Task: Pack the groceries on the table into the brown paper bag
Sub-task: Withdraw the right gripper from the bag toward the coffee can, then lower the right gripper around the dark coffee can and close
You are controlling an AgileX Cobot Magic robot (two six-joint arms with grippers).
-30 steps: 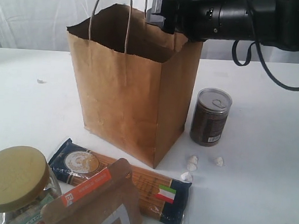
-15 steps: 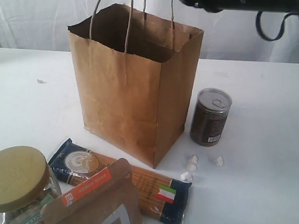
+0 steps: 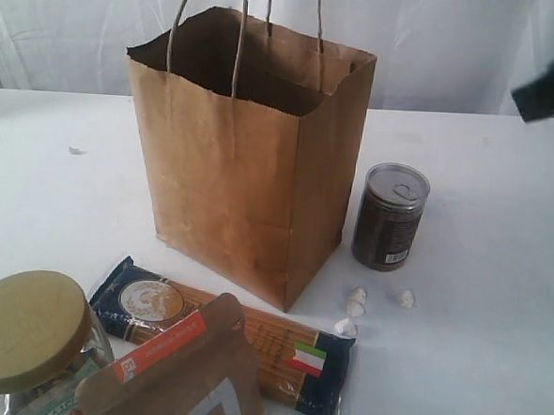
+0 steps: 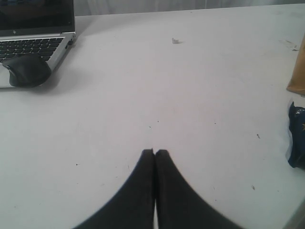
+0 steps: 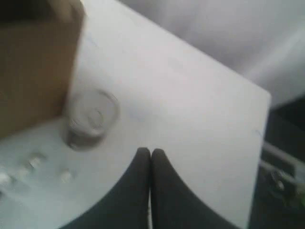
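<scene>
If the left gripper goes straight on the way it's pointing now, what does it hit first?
Probably only bare table. The left gripper, jaws shut, points across open white surface; the laptop and mouse sit off to one side, the spaghetti pack off to the other. Depth is unclear.

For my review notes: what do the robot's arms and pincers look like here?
Left pincer: two plain matte black fingers, broad at the base, curving in to narrow blunt tips. Right pincer looks the same, though blurred. In the exterior view only a dark blurred piece of the right arm shows at the edge. No cables or markings visible.
</scene>
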